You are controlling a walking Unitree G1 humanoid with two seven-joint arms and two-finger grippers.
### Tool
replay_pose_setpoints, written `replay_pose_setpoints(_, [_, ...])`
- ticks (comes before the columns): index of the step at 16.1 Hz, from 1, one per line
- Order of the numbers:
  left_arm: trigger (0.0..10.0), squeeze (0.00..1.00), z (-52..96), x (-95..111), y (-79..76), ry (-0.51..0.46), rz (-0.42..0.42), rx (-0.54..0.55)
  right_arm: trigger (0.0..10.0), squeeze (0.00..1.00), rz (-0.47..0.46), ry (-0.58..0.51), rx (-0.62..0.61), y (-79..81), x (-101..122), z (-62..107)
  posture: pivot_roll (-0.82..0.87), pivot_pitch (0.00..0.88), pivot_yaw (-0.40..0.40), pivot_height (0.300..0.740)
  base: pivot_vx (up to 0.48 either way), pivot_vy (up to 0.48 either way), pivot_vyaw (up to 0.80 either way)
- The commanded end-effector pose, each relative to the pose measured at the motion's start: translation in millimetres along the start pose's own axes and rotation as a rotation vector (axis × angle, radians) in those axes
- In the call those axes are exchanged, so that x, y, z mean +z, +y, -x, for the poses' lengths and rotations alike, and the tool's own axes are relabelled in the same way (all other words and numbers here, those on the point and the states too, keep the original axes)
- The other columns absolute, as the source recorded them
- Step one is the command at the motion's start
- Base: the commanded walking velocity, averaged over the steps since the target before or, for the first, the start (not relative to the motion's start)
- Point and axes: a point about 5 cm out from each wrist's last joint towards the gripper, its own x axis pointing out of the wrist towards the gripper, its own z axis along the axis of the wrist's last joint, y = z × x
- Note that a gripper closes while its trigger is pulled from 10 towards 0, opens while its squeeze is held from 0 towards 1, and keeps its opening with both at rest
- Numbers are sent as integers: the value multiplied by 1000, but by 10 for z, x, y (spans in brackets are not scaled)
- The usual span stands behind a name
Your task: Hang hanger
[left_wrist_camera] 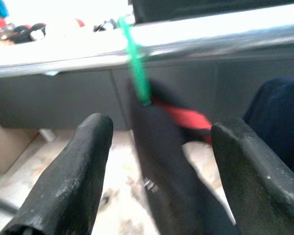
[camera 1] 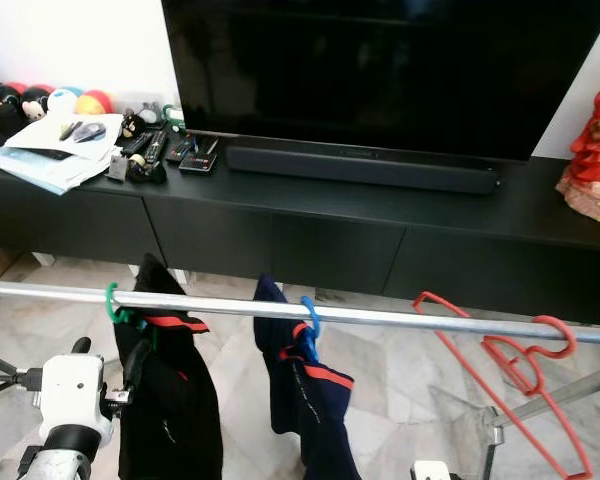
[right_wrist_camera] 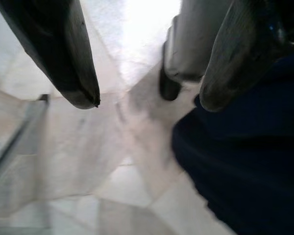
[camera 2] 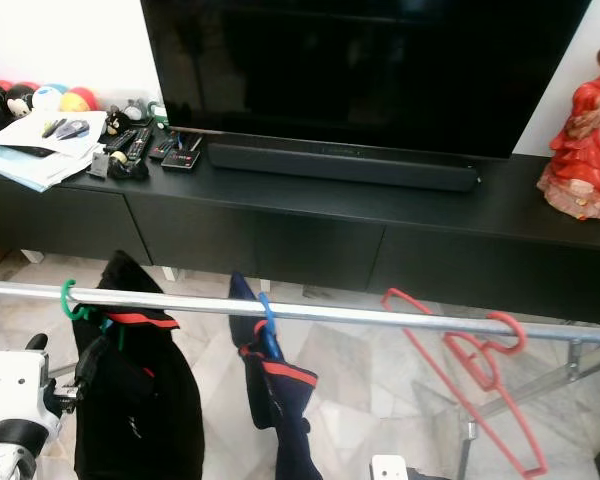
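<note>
Green hanger (camera 1: 115, 305) carries a black garment (camera 1: 170, 400) with red trim, hooked on the steel rail (camera 1: 380, 315) just ahead of the left gripper (left_wrist_camera: 157, 147), whose fingers are apart and empty. Right gripper (right_wrist_camera: 147, 100) is apart too, over pale marble floor (right_wrist_camera: 88, 161). Black TV cabinet (camera 1: 280, 230) beyond.
</note>
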Motion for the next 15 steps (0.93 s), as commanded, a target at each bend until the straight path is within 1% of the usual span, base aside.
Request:
replay_pose_setpoints(1, [10000,0,4,-28,10,10,-2,4,10000,0,-6,29,0,15,-81,10,22,90,-29,740,0,-368,-744])
replay_pose_setpoints(5, [10000,0,8,-23,16,6,-2,11,10000,0,-9,28,1,16,-77,10,23,95,-30,740,0,-368,-737])
replay_pose_setpoints(12, [10000,0,14,-15,25,-3,-2,18,10000,0,-16,19,5,22,-68,9,26,101,-31,740,0,-353,0])
replay_pose_setpoints(13, [10000,0,14,-13,27,-4,1,20,10000,0,-15,20,6,23,-68,8,28,102,-31,740,0,-274,0])
replay_pose_setpoints(15, [10000,0,17,-8,29,-5,5,24,10000,0,-14,21,7,26,-68,8,27,103,-30,740,0,0,0])
